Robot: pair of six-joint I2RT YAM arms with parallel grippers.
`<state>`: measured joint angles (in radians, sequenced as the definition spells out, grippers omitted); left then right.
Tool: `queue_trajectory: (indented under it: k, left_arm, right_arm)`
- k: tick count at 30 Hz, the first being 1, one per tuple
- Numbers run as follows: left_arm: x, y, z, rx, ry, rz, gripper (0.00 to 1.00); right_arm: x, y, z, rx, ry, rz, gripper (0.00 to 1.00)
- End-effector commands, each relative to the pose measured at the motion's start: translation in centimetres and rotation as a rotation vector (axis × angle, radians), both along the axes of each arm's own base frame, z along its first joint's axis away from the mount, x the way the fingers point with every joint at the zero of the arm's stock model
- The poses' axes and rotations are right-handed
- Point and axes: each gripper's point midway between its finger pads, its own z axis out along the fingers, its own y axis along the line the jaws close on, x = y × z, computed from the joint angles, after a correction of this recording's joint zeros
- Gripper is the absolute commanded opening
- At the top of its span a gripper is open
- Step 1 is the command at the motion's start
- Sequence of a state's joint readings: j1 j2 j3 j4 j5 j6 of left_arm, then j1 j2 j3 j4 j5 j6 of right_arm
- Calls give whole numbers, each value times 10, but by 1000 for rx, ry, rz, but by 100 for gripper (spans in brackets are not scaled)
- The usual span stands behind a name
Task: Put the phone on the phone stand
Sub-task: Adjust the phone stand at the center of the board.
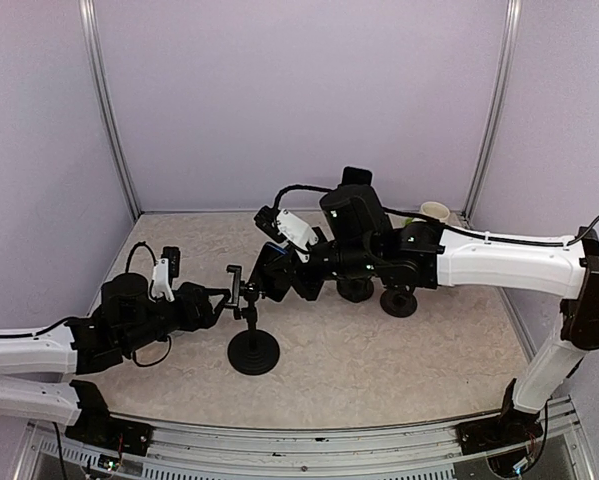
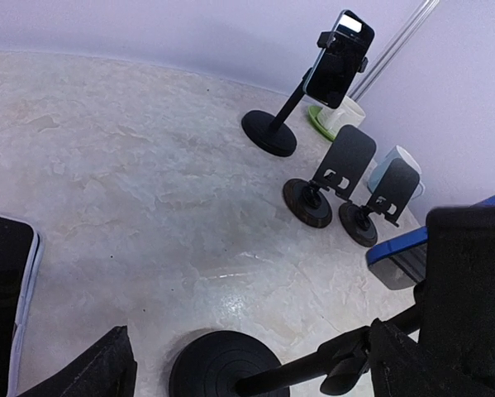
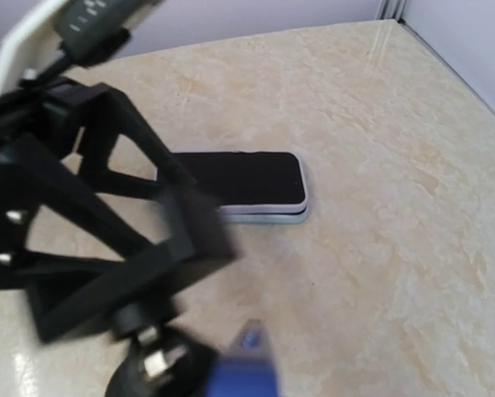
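Observation:
The phone (image 3: 239,178) lies flat on the table, black screen up with a pale rim. It also shows at the left edge of the left wrist view (image 2: 3,306). I cannot make it out in the top view. The empty black phone stand (image 1: 253,352) has a round base (image 2: 222,364) and an upright pole. My left gripper (image 1: 222,298) is open, and the pole lies between its fingers (image 2: 90,372) near the right one. My right gripper (image 1: 264,280) is beside the stand's head. It holds a dark phone with a blue edge.
At the back, a tall stand holds another phone (image 2: 340,58). Two small empty folding stands (image 2: 334,178) (image 2: 387,198) stand to the right. A green-and-white cup (image 2: 334,116) sits by the back right corner post. Both arms crowd the table's middle.

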<state>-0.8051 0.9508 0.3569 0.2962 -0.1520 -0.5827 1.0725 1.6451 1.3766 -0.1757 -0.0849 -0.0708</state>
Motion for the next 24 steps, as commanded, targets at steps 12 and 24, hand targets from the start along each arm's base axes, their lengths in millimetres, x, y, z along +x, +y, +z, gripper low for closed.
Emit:
queue_trajectory:
  k: [12, 24]
  left_arm:
    - [-24, -9, 9, -98, 32, -3, 96]
    - [-28, 14, 24, -23, -7, 90, 97]
  right_arm:
    - [12, 35, 27, 68, -33, 31, 0]
    - [34, -5, 34, 66, -38, -52, 0]
